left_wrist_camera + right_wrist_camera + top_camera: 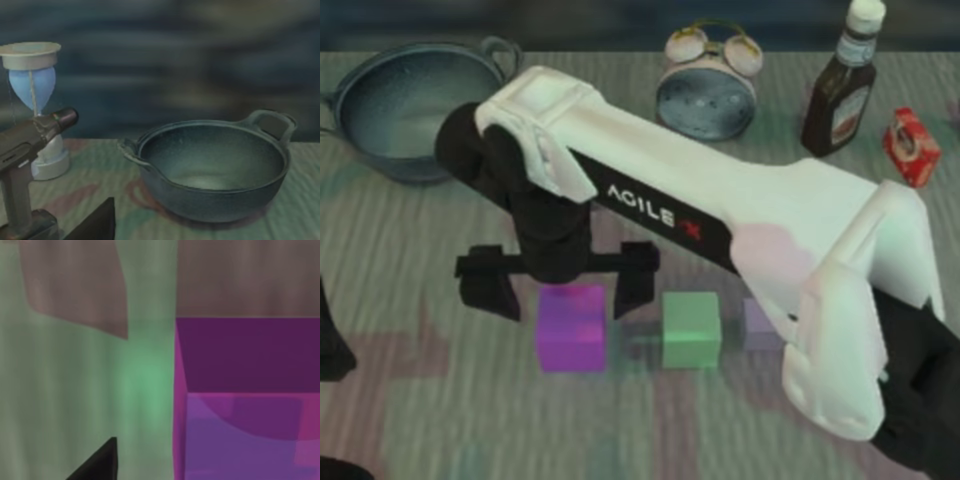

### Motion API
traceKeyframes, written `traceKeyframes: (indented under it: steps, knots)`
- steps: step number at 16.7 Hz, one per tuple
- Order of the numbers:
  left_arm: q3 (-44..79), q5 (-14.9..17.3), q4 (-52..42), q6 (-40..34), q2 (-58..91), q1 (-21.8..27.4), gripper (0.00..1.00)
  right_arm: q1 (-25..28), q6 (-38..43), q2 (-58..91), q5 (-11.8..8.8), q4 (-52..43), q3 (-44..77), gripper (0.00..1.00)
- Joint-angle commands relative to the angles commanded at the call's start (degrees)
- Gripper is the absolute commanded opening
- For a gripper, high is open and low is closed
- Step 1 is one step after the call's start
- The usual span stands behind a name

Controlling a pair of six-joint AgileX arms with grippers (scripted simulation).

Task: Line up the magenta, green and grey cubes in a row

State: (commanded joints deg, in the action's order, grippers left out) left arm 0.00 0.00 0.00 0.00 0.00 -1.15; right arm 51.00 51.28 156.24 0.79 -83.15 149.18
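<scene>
Three cubes stand in a row on the table: the magenta cube (572, 330) at the left, the green cube (691, 329) in the middle and the small grey cube (757, 322) at the right, partly hidden under my right arm. My right gripper (560, 288) hovers over the magenta cube's far edge, open wide, with one finger on each side and touching nothing. In the right wrist view the magenta cube (245, 410) fills the lower right of the frame beside one dark fingertip (102, 462). My left arm (330, 345) is parked at the table's left edge; one of its fingers (97, 222) shows, spread to the side.
A dark pot (410, 110) sits at the back left and also appears as the pot (215, 170) in the left wrist view. An alarm clock (707, 85), a sauce bottle (840, 90) and a red carton (910, 147) line the back. An hourglass (35, 100) and a dark hand tool (25, 150) stand near the left arm.
</scene>
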Motion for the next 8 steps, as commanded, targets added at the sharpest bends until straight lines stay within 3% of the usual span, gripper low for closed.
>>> traceKeyframes:
  steps: [4, 8]
  knots:
    - [0.00, 0.00, 0.00, 0.00, 0.00, 0.00, 1.00, 0.11, -0.04, 2.86, 0.06, -9.34, 13.14, 1.00]
    - [0.00, 0.00, 0.00, 0.00, 0.00, 0.00, 1.00, 0.04, -0.14, 3.64, 0.16, -12.90, 17.11, 1.00]
